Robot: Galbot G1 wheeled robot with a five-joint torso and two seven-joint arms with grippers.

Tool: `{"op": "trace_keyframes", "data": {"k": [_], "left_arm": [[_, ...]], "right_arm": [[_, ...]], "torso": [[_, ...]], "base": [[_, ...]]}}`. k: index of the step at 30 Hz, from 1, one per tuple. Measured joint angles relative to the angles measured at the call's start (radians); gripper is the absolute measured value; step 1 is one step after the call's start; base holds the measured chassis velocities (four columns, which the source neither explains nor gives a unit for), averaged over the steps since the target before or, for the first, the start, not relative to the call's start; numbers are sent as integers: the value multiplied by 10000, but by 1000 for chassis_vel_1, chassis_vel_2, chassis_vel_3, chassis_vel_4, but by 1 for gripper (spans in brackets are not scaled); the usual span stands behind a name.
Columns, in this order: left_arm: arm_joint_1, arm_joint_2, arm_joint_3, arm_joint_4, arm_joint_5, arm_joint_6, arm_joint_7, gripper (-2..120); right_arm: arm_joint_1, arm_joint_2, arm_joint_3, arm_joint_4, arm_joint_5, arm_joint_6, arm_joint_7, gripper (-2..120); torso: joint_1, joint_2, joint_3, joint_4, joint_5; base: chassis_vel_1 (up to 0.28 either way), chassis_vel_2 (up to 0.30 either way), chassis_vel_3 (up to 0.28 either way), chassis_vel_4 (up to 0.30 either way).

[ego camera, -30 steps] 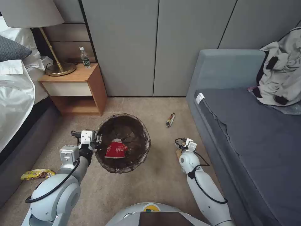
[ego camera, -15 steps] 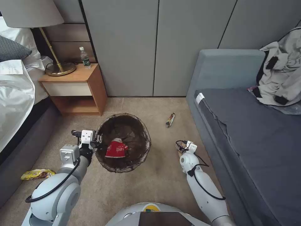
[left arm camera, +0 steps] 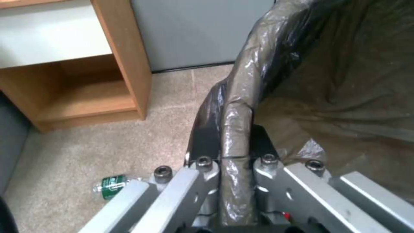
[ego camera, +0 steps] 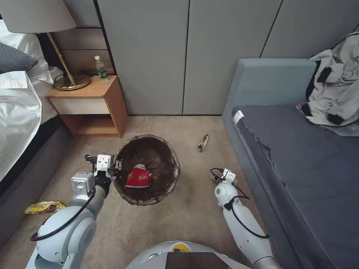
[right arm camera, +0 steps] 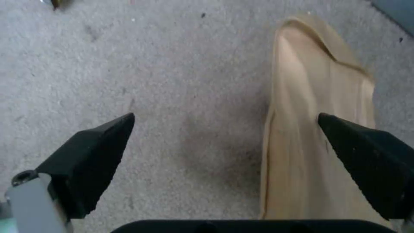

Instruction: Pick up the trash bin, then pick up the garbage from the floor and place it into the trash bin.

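Over the floor (right arm camera: pixel 151 81), right gripper (right arm camera: pixel 226 145) spread wide.

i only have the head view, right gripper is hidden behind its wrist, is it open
Observer: Yes. In the right wrist view the right gripper is open, one of its fingers over a tan paper scrap on the carpet.
Operator: left one really clamped on the bin
Observer: Yes, the left gripper is shut on the bagged rim of the trash bin.
Operator: anything hidden under the bin
Observer: A green-labelled bottle lies on the carpet near the nightstand.
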Motion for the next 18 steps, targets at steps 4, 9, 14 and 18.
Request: {"op": "trace_keyframes", "data": {"k": [4, 9, 14, 18], "left_arm": [[-28, -7, 9, 0, 14, -5, 26, 3], [-49, -9, 12, 1, 22, -8, 66, 3], [-61, -23, 28, 0, 60, -25, 141, 3], [-63, -13, 27, 7, 62, -31, 152, 3]], "right_arm": [[-136, -87, 41, 470, -1, -116, 24, 100], [-242, -134, 127, 840, -15, -282, 46, 100], [-274, -147, 233, 956, -40, -420, 46, 100], [-232, -132, 239, 747, -85, -417, 26, 100]], "torso": [[0, 0, 0, 0, 0], [0, 0, 0, 0, -1], [0, 0, 0, -1, -1], [0, 0, 0, -1, 0]], "base": [[0, 0, 0, 0], [0, 0, 0, 0], [0, 0, 0, 0], [0, 0, 0, 0]]}}
